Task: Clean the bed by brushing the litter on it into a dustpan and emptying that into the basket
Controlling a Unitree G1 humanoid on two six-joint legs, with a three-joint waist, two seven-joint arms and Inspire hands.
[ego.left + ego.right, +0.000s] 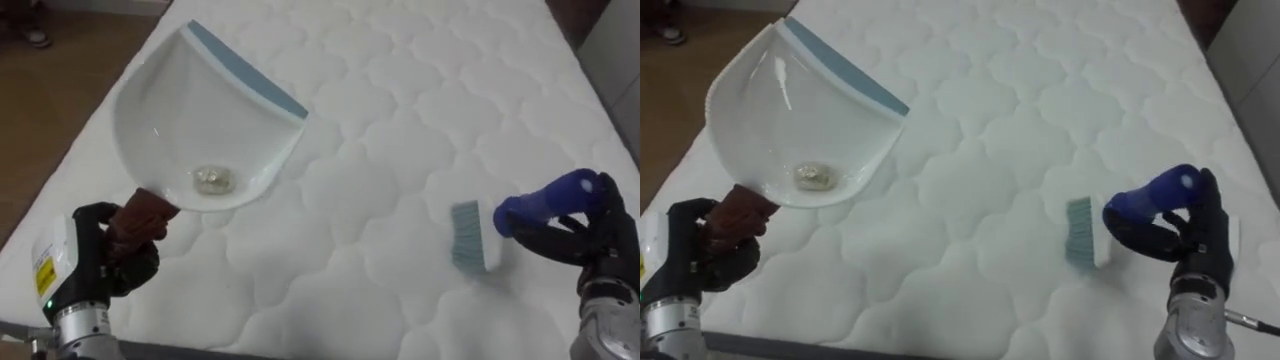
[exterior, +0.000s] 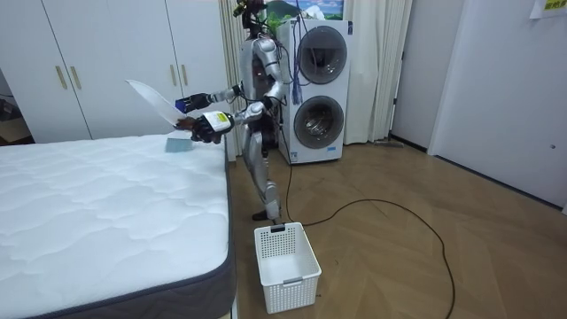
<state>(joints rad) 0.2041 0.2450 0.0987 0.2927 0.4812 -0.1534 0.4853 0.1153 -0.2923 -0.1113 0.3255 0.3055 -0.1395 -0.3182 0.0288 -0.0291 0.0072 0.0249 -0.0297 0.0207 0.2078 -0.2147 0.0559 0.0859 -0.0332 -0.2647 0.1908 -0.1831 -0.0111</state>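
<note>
Left hand [image 1: 112, 238] holds dustpan [image 1: 200, 120] near mattress's [image 1: 400, 100] left edge; brush [image 1: 510, 218] farther in

The robot has a silver-grey torso, arms and legs, with darker joints and a dark head. A long dark cable trails from its feet. The left robot hand [image 1: 105, 245] is black with glossy black fingers and sits on a ribbed, silver metal wrist cylinder. A white tag at its back carries a yellow label with dark print and a small green light. The right robot hand [image 1: 600, 235] is black as well, on a grey metal wrist ringed with grooves. A thin dark cable runs out beside that wrist.
</note>
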